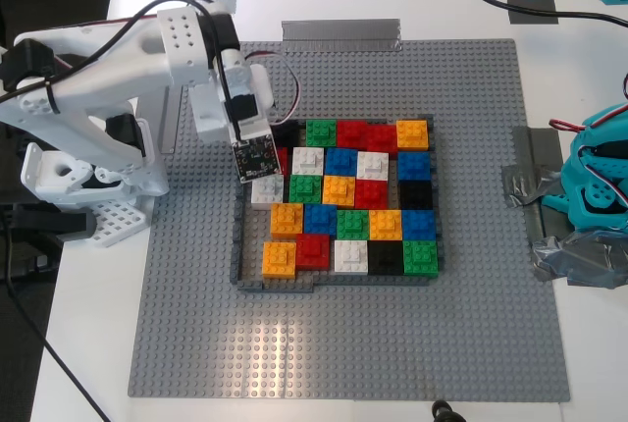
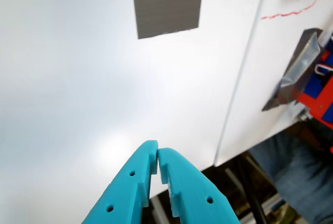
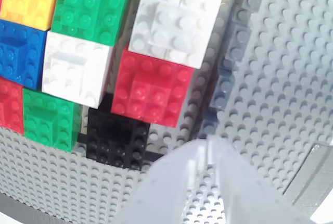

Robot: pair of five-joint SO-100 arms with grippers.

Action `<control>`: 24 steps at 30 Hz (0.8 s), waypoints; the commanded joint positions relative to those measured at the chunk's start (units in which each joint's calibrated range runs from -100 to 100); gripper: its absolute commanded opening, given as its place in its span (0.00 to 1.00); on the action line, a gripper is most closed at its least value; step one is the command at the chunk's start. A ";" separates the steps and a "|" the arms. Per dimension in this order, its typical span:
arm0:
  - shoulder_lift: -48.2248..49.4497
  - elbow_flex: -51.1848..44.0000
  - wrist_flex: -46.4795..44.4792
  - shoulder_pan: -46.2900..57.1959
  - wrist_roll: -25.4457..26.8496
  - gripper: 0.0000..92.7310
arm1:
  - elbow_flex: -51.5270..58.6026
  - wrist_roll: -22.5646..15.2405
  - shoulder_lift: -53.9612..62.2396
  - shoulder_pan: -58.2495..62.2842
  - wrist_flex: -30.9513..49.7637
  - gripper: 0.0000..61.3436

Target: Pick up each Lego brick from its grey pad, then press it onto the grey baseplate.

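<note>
Exterior view: my second gripper over grey baseplate.

My first tool (the teal one) has its two jaws pressed together at the tips, holding nothing. My second tool is white, its jaws closed too and empty, pointing down from a bent white arm.
</note>
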State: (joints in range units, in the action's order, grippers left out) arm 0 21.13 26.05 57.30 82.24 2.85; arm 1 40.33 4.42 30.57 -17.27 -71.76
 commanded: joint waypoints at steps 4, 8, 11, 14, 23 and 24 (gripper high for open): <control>1.79 -0.45 -0.51 0.49 0.30 0.00 | 7.48 -0.30 3.85 1.42 8.95 0.00; 1.79 -0.45 -0.51 0.49 0.30 0.00 | 7.93 -0.44 3.25 1.57 10.33 0.00; 1.79 -0.45 -0.51 0.49 0.30 0.00 | 8.02 -0.54 2.05 1.49 10.98 0.00; 1.79 -0.45 -0.51 0.49 0.30 0.00 | 8.47 -0.49 0.67 1.42 11.88 0.00; 1.79 -0.45 -0.51 0.49 0.30 0.00 | 7.39 -0.34 -4.13 1.42 11.79 0.00; 1.79 -0.45 -0.51 0.49 0.30 0.00 | 7.39 -0.34 -4.39 1.64 12.28 0.00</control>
State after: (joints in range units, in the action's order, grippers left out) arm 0 21.13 26.05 57.30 82.24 2.85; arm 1 49.42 4.03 26.68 -15.91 -60.26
